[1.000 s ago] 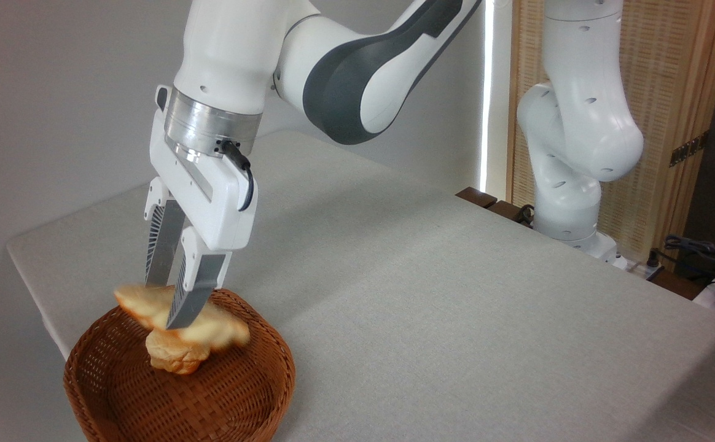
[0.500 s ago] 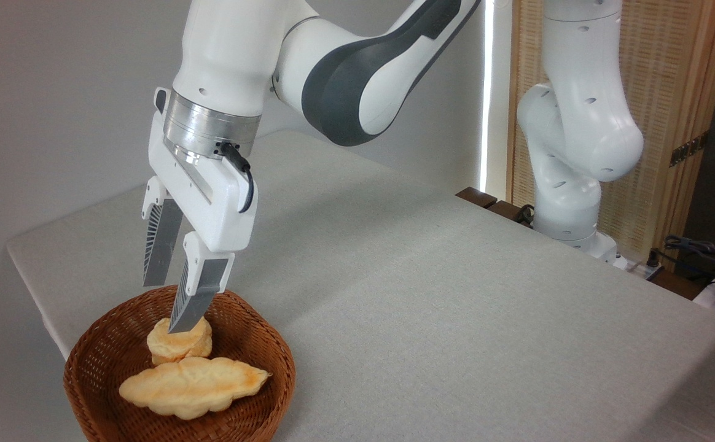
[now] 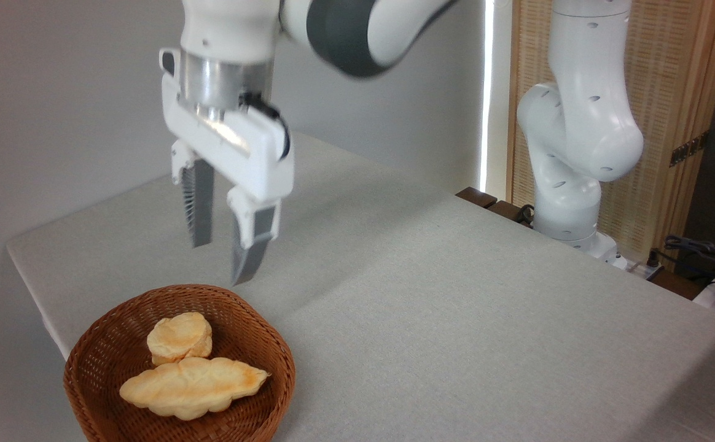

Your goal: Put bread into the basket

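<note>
Bread (image 3: 193, 388) lies inside the basket (image 3: 271, 350), beside a bun (image 3: 180, 338). Gripper (image 3: 222, 263) above, jaws released, empty. Task appears complete.

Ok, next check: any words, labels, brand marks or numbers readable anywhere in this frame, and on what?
None can be read. The arm, the tool, the basket, the bread and the table show no lettering. The dark bracket on the wooden screen is too small to show any marking.
</note>
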### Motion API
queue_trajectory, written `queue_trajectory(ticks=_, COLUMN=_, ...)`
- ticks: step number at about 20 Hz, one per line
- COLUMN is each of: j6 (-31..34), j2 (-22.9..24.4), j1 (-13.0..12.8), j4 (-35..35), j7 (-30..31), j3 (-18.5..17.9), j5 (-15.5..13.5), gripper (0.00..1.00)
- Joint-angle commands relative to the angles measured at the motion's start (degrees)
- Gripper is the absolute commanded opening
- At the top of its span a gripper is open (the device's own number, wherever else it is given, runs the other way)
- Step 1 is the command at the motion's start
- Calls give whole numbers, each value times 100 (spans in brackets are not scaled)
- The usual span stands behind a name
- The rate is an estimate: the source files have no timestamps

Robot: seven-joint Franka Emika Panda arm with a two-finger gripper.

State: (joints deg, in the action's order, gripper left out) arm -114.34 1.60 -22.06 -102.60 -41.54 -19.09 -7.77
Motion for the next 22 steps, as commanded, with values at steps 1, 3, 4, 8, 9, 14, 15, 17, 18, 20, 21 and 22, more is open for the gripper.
queue_trajectory(ticks=1, j6=851, j2=-28, j1=-17, j4=276, j7=295, j3=-16, j5=285, gripper=100)
queue_trajectory(ticks=3, j6=1167, j2=-28, j1=-8, j4=285, j7=278, j3=-25, j5=294, gripper=100)
queue_trajectory(ticks=4, j6=1378, j2=-28, j1=-8, j4=285, j7=269, j3=-16, j5=285, gripper=100)
queue_trajectory(ticks=8, j6=1468, j2=-125, j1=-87, j4=267, j7=365, j3=54, j5=294, gripper=100)
queue_trajectory(ticks=9, j6=1468, j2=-143, j1=-88, j4=267, j7=418, j3=54, j5=302, gripper=100)
queue_trajectory(ticks=14, j6=1468, j2=-134, j1=-96, j4=276, j7=488, j3=63, j5=803, gripper=100)
queue_trajectory(ticks=15, j6=1468, j2=-134, j1=-96, j4=276, j7=488, j3=63, j5=899, gripper=100)
queue_trajectory(ticks=17, j6=1468, j2=-134, j1=-88, j4=285, j7=497, j3=54, j5=996, gripper=100)
queue_trajectory(ticks=18, j6=1441, j2=-125, j1=-88, j4=285, j7=497, j3=54, j5=1006, gripper=100)
queue_trajectory(ticks=20, j6=1389, j2=-125, j1=-88, j4=293, j7=497, j3=45, j5=1032, gripper=100)
queue_trajectory(ticks=21, j6=1371, j2=-125, j1=-88, j4=294, j7=489, j3=45, j5=1023, gripper=100)
queue_trajectory(ticks=22, j6=1336, j2=-125, j1=-79, j4=294, j7=480, j3=37, j5=980, gripper=100)
